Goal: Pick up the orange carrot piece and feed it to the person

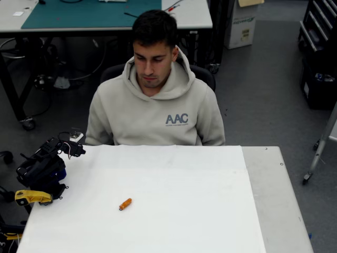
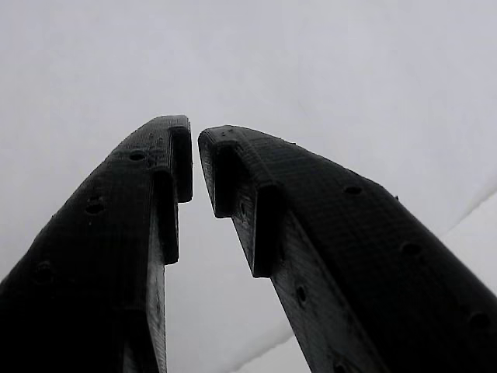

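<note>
The orange carrot piece (image 1: 125, 204) lies on the white table (image 1: 210, 211), left of centre and toward the near edge. The person (image 1: 156, 100) sits behind the table's far edge in a light grey hoodie, head bent down toward the tabletop. The black robot arm (image 1: 45, 166) is folded up at the table's left edge, well to the left of the carrot piece. In the wrist view my gripper (image 2: 194, 151) has its two black fingers nearly touching at the tips, with nothing between them and only white table surface beyond.
A yellow clamp (image 1: 31, 197) sits at the arm's base on the left edge. A bare grey strip (image 1: 274, 200) of tabletop runs down the right side. Behind the person stands a desk with a green mat (image 1: 89, 13).
</note>
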Controlling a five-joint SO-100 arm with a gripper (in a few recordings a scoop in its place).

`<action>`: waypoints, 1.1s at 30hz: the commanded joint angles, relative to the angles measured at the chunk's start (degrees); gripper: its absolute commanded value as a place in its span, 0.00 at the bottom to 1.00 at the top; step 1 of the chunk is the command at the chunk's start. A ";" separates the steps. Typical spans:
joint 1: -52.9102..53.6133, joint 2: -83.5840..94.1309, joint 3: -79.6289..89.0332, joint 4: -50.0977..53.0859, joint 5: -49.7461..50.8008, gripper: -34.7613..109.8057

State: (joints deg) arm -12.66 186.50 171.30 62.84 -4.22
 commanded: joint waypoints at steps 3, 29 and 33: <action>-0.70 0.62 -3.60 0.88 -0.62 0.23; 0.18 -0.35 -4.66 0.18 -0.79 0.22; 0.26 -0.35 -6.06 0.18 -0.88 0.22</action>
State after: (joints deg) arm -11.60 186.15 170.60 62.84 -4.75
